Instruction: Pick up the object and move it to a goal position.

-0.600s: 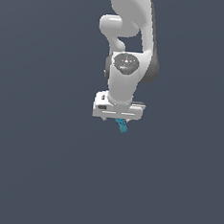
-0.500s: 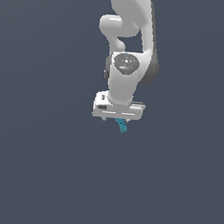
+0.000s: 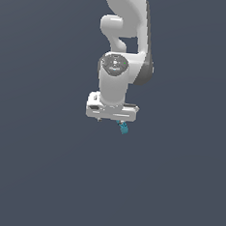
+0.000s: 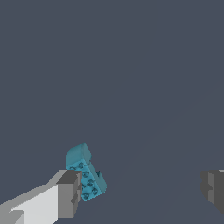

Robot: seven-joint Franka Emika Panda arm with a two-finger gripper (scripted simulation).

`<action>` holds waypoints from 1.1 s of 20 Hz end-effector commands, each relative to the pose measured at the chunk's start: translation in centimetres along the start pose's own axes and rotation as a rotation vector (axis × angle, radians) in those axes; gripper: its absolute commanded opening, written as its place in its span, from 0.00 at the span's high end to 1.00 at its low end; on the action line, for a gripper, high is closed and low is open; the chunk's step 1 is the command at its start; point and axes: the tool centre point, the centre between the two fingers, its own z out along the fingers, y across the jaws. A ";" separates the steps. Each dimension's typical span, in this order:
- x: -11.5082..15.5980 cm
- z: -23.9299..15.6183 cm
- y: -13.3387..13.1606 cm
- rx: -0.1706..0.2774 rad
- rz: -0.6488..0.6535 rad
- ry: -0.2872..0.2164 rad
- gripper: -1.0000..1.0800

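Teal object [image 4: 85, 171] rests against one finger [image 4: 70, 192] of the wide-open, empty hand [image 4: 142, 189].

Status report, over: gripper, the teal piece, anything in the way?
Gripper open, fingers wide apart. Teal piece tilted beside one finger, not clamped. Nothing else visible.

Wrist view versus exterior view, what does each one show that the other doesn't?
Only the wrist view shows the two grey fingertips set far apart, and the studs on the teal-blue block beside one of them. Only the exterior view shows the white arm and the whole gripper from outside. Both show the block at the gripper against a plain dark grey ground.
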 end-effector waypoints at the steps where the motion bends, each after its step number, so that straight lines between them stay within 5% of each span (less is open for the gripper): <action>1: 0.0 0.0 0.1 0.001 0.005 -0.001 0.04; 10: -0.8 1.5 -1.1 -0.002 -0.073 0.010 0.04; 22: -4.7 6.2 -4.9 -0.004 -0.344 0.050 0.04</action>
